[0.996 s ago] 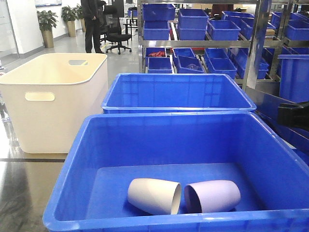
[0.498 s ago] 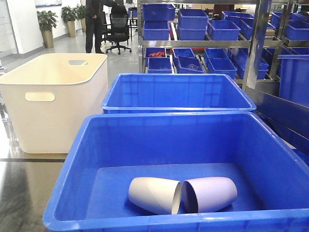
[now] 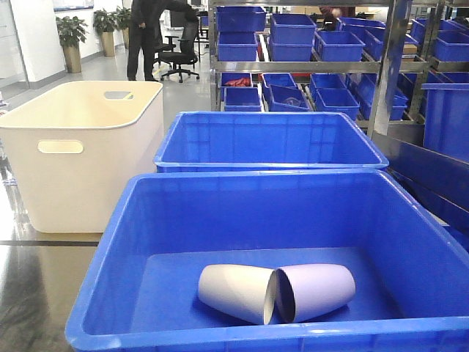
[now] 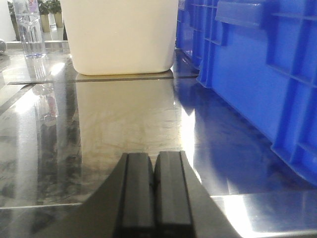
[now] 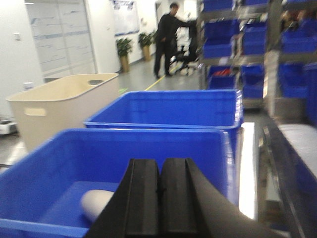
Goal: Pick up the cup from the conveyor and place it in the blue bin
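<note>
Two cups lie on their sides in the near blue bin [image 3: 249, 180], mouths together: a cream cup [image 3: 233, 292] and a lilac cup [image 3: 316, 290]. The conveyor's metal side is in view at the right. Neither gripper shows in the front view. In the left wrist view my left gripper [image 4: 154, 158] is shut and empty, low over the glossy table [image 4: 109, 124] beside the bin's outer wall [image 4: 257, 74]. In the right wrist view my right gripper [image 5: 160, 164] is shut and empty, at the near side of the bin [image 5: 148, 135], with the cream cup [image 5: 96, 203] below and to its left.
A second large blue bin [image 3: 270, 139] stands behind the near one. A cream-white tub [image 3: 80, 139] stands to the left. Metal shelves hold small blue bins [image 3: 315, 44] at the back right. A person [image 3: 141, 33] stands by an office chair far back. A water bottle [image 4: 28, 27] stands at the table's left.
The dark shape at the right edge of the front view has gone out of that view. Both cups have rolled slightly in the bin, the lilac one turning left. The person has shifted.
</note>
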Controlling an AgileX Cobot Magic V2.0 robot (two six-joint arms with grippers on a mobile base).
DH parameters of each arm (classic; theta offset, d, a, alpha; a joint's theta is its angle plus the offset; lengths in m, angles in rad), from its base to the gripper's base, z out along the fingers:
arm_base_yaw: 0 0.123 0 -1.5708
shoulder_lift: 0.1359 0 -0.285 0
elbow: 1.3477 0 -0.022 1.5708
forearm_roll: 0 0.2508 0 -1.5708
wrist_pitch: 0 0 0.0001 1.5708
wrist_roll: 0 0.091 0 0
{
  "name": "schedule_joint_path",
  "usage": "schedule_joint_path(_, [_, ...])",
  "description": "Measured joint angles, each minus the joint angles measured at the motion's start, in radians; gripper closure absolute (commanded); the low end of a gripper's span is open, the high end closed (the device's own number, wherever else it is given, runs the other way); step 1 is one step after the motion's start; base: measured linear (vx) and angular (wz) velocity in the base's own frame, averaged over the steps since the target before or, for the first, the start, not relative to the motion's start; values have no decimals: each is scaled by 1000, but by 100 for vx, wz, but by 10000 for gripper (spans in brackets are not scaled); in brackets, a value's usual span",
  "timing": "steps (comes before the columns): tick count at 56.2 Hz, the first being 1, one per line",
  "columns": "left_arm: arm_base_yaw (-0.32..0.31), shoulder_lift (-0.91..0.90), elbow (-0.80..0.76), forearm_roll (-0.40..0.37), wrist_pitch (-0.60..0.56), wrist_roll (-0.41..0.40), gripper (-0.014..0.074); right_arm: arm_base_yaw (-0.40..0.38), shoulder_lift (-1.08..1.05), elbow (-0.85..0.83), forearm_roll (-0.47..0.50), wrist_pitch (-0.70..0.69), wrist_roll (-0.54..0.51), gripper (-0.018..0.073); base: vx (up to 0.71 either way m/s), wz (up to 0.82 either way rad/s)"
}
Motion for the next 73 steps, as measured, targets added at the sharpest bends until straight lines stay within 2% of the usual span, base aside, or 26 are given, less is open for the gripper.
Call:
schedule_joint_path(12, [0,0,0,0,0,0,596,0,-214,401,-146,-257,-25,568,0,0])
schedule_joint_path(25, [0,0,0,0,0,0,596,-13,-336,674,-167,-305,14,568,0,0])
schedule_joint_path(35, [0,0,0,0,0,0,596,-134,-351,809,-168,-342,62,568,0,0])
schedule_joint_path(43, [0,0,0,0,0,0,596,-208,-351,944,-137,-504,65,568,0,0])
schedule_joint_path(51, [0,0,0,0,3,0,596,-225,-351,984,-114,-599,63,568,0,0])
schedule_joint_path(73, [0,0,0,0,6,0,596,-227,-351,985,-119,-588,56,568,0,0])
